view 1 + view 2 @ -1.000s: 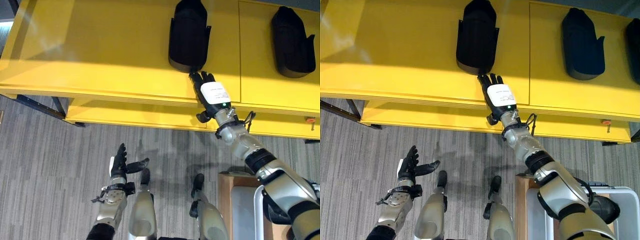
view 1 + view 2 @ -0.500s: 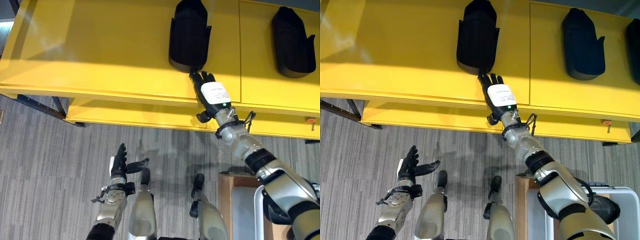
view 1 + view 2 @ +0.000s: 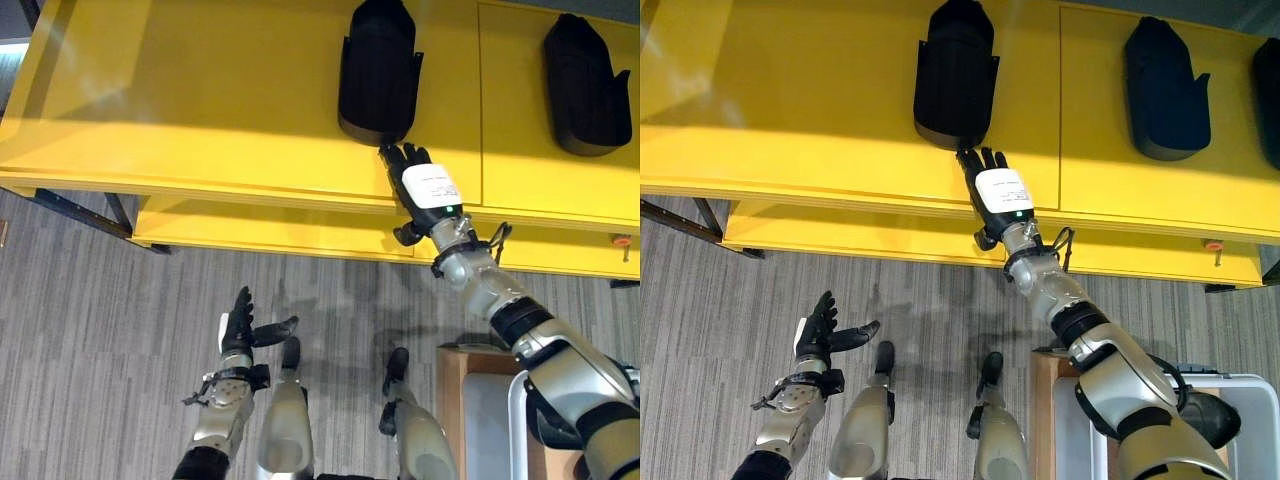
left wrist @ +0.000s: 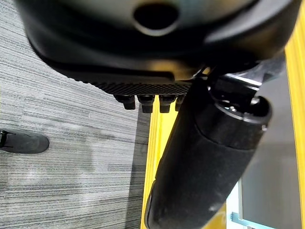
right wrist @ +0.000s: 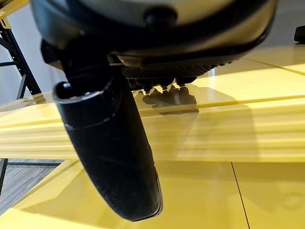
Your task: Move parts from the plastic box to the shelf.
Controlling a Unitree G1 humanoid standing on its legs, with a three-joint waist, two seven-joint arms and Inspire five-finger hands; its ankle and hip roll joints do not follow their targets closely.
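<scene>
Two black parts lie on the yellow shelf (image 3: 200, 90): one part (image 3: 378, 70) near the middle, a second part (image 3: 585, 85) at the right. My right hand (image 3: 420, 185) reaches over the shelf's front edge, fingers straight, fingertips just short of the nearer part's base, holding nothing. In the right wrist view the thumb (image 5: 112, 157) hangs over the yellow board. Low at the left, over the carpet, my left hand (image 3: 240, 330) is open and empty. The plastic box (image 3: 1240, 430) shows at the bottom right corner.
A lower yellow shelf board (image 3: 270, 230) juts out beneath the top one. A brown wooden stand (image 3: 460, 400) sits beside the plastic box. A third black part (image 3: 1270, 90) shows at the far right edge. Grey carpet (image 3: 90, 330) covers the floor.
</scene>
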